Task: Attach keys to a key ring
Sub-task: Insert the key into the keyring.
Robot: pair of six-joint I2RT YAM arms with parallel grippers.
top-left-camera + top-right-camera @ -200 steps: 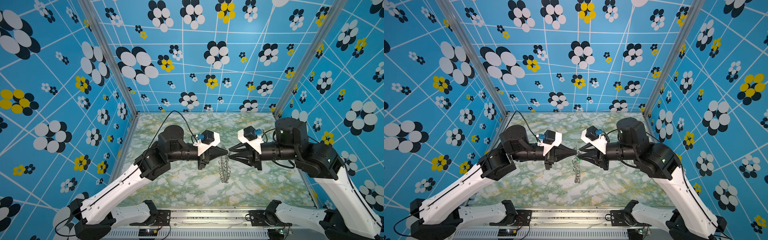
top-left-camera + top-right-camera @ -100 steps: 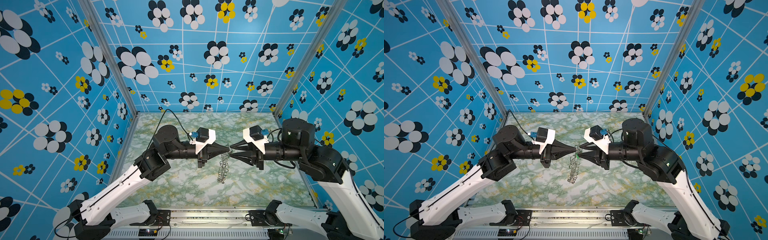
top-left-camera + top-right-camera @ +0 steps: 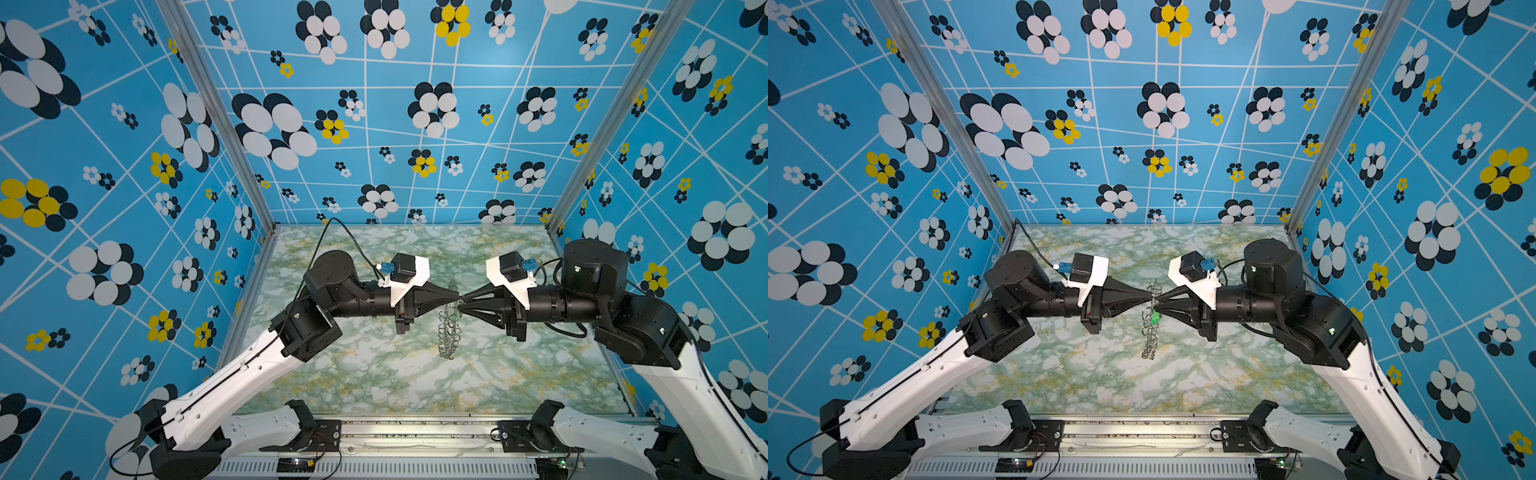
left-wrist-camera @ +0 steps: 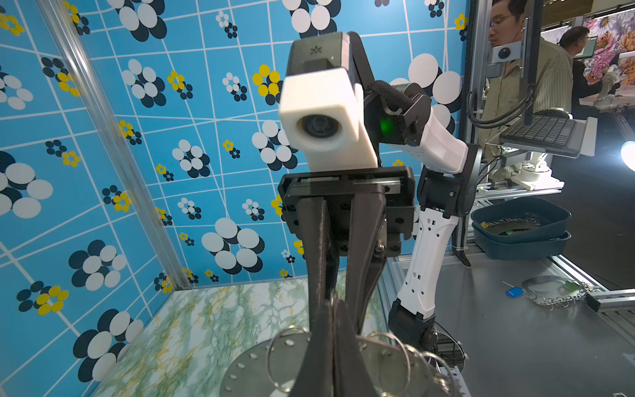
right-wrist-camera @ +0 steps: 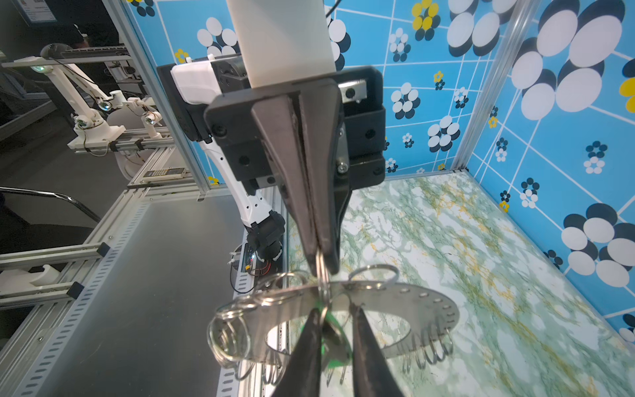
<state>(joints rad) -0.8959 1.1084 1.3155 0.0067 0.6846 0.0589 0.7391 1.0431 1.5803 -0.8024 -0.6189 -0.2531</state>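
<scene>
Key ring (image 5: 412, 302) is a flat, dull grey metal disc with a wide round hole in the centre and small holes along its rim, where many thin shiny wire loops (image 5: 426, 350) hang. In both top views the key ring stands on its edge above the green marbled table (image 3: 374, 374), between the two arms. The left gripper (image 5: 321, 256) has its black pointed fingers (image 5: 292, 172) pressed together on one wire loop. The right gripper (image 5: 335, 309) has its fingers a little apart around the small bright green plastic key tag (image 3: 1155, 318); whether they pinch it I cannot tell.
</scene>
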